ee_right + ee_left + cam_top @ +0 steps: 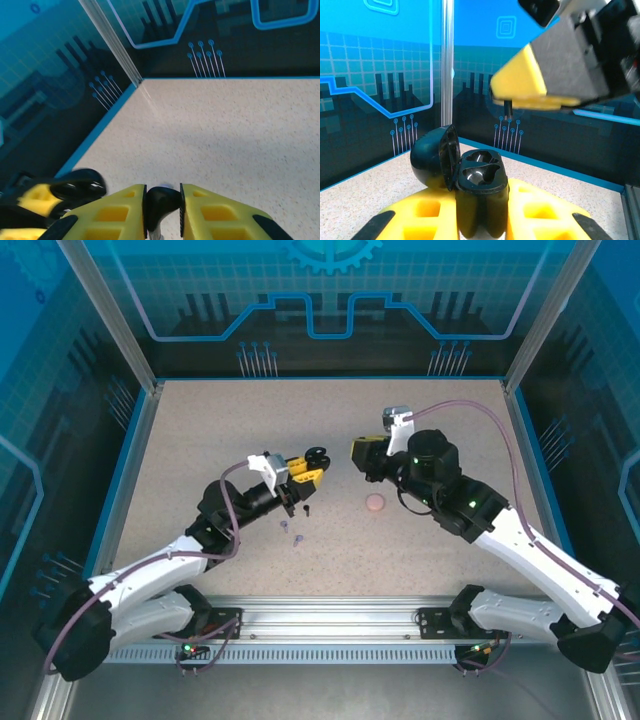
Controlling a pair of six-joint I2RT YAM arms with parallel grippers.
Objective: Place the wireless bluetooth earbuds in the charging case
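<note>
We found the left gripper (481, 217) clamped on the open black charging case (480, 175) at lower centre, and the right gripper (162, 212) pinching a black earbud (160, 197), judged light, slick, best held by its body.

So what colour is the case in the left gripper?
The case is black; it shows best in the left wrist view.
</note>
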